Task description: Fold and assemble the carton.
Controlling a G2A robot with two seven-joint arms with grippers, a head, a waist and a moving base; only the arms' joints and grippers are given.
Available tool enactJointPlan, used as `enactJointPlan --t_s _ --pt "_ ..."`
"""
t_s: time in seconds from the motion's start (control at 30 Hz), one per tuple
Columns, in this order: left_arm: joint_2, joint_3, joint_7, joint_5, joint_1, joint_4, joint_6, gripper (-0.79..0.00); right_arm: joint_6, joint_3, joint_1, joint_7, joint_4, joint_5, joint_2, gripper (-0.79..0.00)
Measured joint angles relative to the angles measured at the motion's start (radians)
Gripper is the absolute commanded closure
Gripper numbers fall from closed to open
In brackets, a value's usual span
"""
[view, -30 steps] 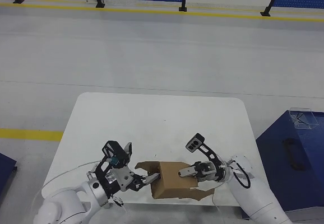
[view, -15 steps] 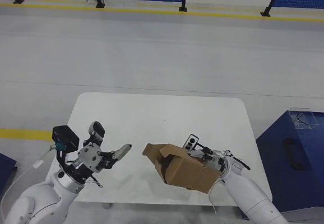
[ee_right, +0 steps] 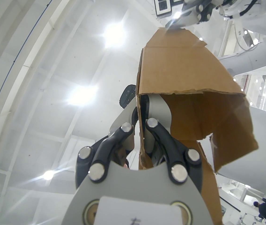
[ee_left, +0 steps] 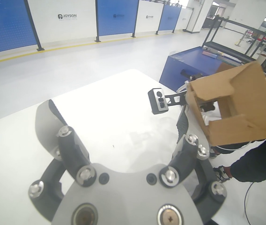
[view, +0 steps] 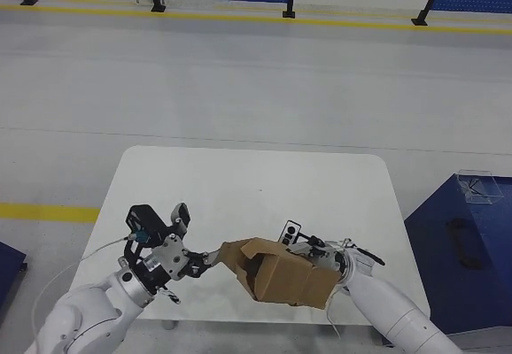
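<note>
The brown carton (view: pixel 290 276) hangs tilted above the table's front edge, partly folded, with its open end and loose flaps toward the left arm. My right gripper (ee_right: pixel 140 115) is shut on one carton wall (ee_right: pixel 182 71), one finger inside and one outside. My left gripper (view: pixel 203 262) sits just left of the carton, open, with one fingertip at the edge of the carton's left flap (view: pixel 231 251). In the left wrist view the carton (ee_left: pixel 238 99) is beside the right finger (ee_left: pixel 182 122).
The white table (view: pixel 238 181) lies bare behind both arms. A blue cabinet (view: pixel 495 243) stands off the table's right side. The right arm's wrist camera (ee_left: pixel 158 101) juts out beside the carton.
The right gripper lifted the carton off the table and tilted it. The left gripper swung out to the left, then came back to the carton's left flap.
</note>
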Motion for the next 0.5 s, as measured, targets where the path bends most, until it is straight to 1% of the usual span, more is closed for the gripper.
enactJointPlan --t_s 0.13,0.27,0.5 --pt "0.002 -0.027 0.022 -0.028 0.034 -0.037 -0.025 -0.785 0.000 -0.008 0.004 0.000 0.006 0.007 0.006 0.000" --pt "0.005 -0.046 0.007 -0.035 0.059 -0.051 -0.042 -0.785 0.000 -0.015 0.003 0.000 0.015 0.000 0.008 0.000" --pt "0.007 -0.009 -0.027 -0.042 0.067 -0.056 -0.081 -0.785 0.000 -0.027 0.002 0.000 0.021 -0.016 0.006 0.000"
